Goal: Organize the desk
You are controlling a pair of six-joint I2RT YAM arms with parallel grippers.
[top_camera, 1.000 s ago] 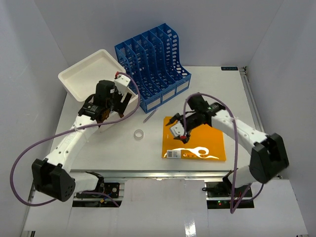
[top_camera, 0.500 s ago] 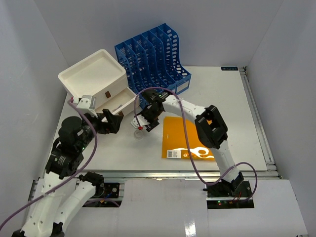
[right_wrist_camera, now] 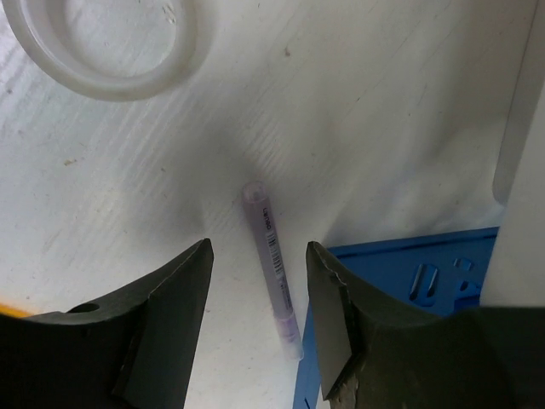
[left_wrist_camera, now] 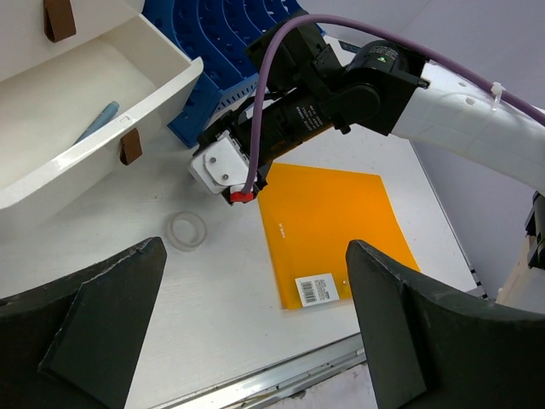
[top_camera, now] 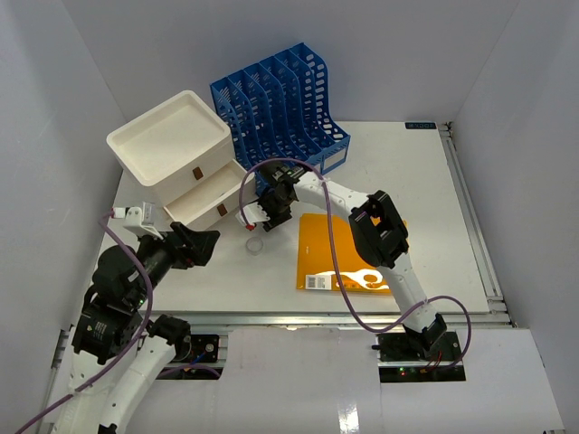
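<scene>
The right gripper [right_wrist_camera: 255, 260] hangs low over a pale pen [right_wrist_camera: 274, 274] that lies on the desk [top_camera: 425, 208], just beside the blue file rack [top_camera: 280, 108] — its jaws stand partly apart, one on each side of the pen, neither touching it. A white ring [top_camera: 255, 244] lies near. The left gripper [left_wrist_camera: 255, 317] hovers at the near left, spread wide.

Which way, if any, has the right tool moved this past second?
Yes. The right tool moved left, off the flat orange folder, to the front of the blue slotted file rack.

2 white arms [top_camera: 409, 282], black joints [top_camera: 380, 231], purple cables [top_camera: 332, 258]
</scene>
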